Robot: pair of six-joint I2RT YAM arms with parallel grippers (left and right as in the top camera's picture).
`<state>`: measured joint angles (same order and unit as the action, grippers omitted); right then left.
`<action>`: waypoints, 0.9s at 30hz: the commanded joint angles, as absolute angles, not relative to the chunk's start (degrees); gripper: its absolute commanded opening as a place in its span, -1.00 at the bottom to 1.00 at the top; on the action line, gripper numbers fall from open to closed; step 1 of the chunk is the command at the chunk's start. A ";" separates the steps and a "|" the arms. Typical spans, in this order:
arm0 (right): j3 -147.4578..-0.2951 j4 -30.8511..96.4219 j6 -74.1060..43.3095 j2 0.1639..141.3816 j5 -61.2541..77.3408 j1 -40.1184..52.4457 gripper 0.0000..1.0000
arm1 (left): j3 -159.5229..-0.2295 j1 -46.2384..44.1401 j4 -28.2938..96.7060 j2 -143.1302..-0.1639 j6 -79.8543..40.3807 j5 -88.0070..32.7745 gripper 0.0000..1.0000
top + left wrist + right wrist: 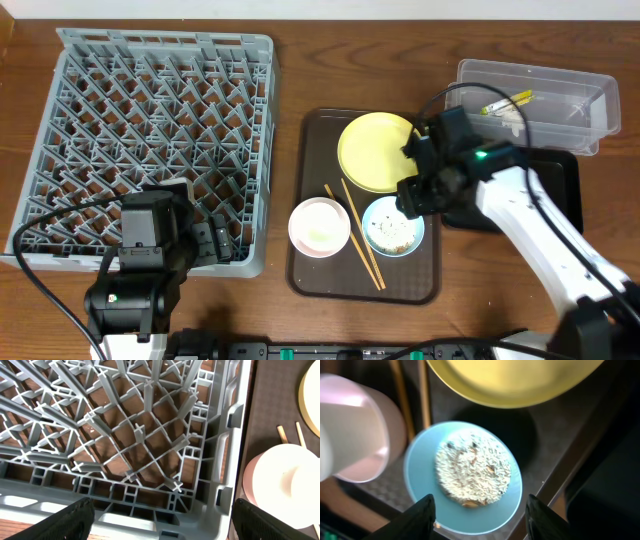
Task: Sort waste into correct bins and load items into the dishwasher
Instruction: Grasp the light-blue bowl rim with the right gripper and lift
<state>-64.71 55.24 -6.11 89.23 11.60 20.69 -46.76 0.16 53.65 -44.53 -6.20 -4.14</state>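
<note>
Overhead: light-blue bowl (392,229) is seen on the brown tray (318,275), right gripper (410,198) above it. Left wrist: left gripper (170,520) is spread wide over the dish rack (135,430). Right wrist: fingers (417,517) are parted over the crumbs (472,470); rim should be pinched, bowl kept level.

Overhead: the right arm (530,215) covers much of the black tray (565,165) and the right rim of the pale-yellow plate (370,150); the left arm (148,245) hides a near corner of the grey dish rack (150,110); pale contents of the clear tub (545,80) are too small to identify. Right wrist: white bowl (360,435) blurred, cut by the left edge — chopsticks (403,390) soft-edged.
</note>
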 commanded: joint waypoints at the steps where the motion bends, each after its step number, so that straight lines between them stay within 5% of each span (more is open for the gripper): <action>1: -64.27 55.27 -10.61 93.67 2.87 21.89 0.08 | -47.88 0.32 53.76 -44.49 -6.74 -4.25 0.79; 6: -64.27 53.76 -12.40 100.73 1.91 21.82 -0.02 | -47.88 0.32 53.78 -44.49 -6.74 -4.27 0.79; 13: -64.27 53.56 -13.76 106.19 1.96 21.82 -0.93 | -47.86 0.32 53.78 -44.49 -6.74 -4.25 0.79; 27: -65.49 52.47 -14.74 86.26 -7.14 17.02 -0.98 | -47.86 0.32 53.76 -44.49 -6.74 -4.27 0.79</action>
